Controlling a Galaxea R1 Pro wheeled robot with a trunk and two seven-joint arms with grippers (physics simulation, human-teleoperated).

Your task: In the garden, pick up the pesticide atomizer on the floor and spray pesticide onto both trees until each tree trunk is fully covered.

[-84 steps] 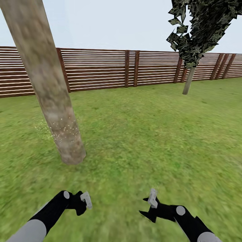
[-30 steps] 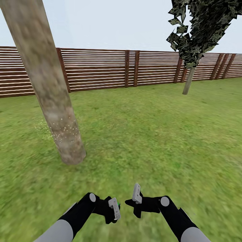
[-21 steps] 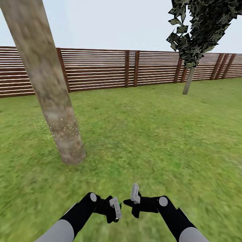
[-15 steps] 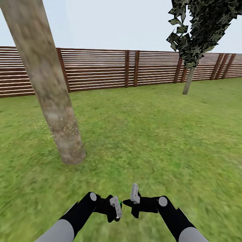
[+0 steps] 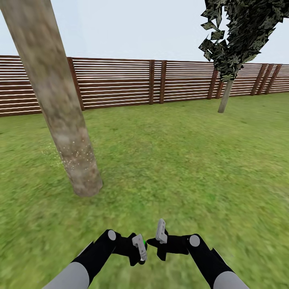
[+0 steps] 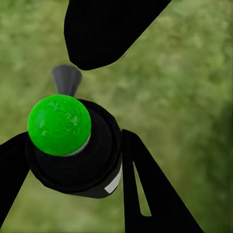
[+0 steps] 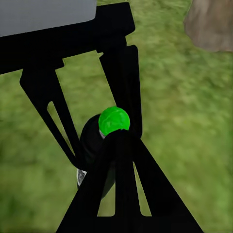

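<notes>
Two black arms meet low over the grass lawn (image 5: 180,160). The left gripper (image 6: 68,160) has its jaws clenched around the pesticide atomizer (image 6: 80,155), a black bottle with a bright green ball cap and a grey nozzle, held just above the lawn. The right gripper (image 5: 154,243) sits just beside it, one finger (image 7: 119,165) close to the bottle's nozzle; whether its jaws are closed cannot be told. The near tree trunk (image 5: 56,100) stands ahead to the left, with whitish pesticide (image 5: 74,154) specks low on it. A second tree (image 5: 226,96) stands by the wooden fence (image 5: 120,82).
</notes>
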